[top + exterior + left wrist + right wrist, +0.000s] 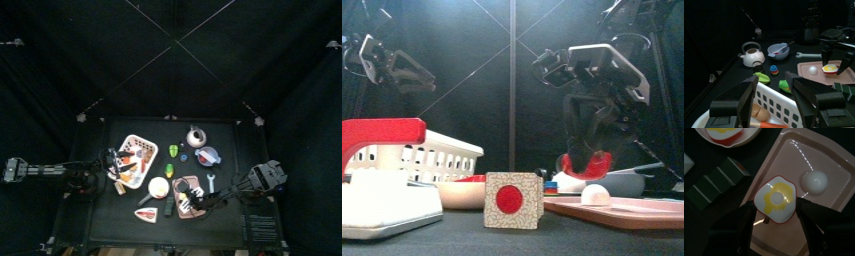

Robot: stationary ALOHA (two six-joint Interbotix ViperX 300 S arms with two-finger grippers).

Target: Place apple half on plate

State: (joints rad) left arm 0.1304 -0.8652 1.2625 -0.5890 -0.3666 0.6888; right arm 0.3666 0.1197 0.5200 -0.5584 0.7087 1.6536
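Nearest the table's front edge: a card [512,199] with a red disc, upright, beside a white toy iron [402,165] with a red handle.

Behind, to the right: pink plate [821,165], bearing a white egg [814,180].

Above the plate: right gripper [777,223], clenched on the apple half [776,199], cut face showing yellow, held clear of the plate.

Further back: white teapot [752,55], blue bowl [779,50], wrench [808,54].

Far left, above the basket: left gripper [774,100], released, holding nothing.
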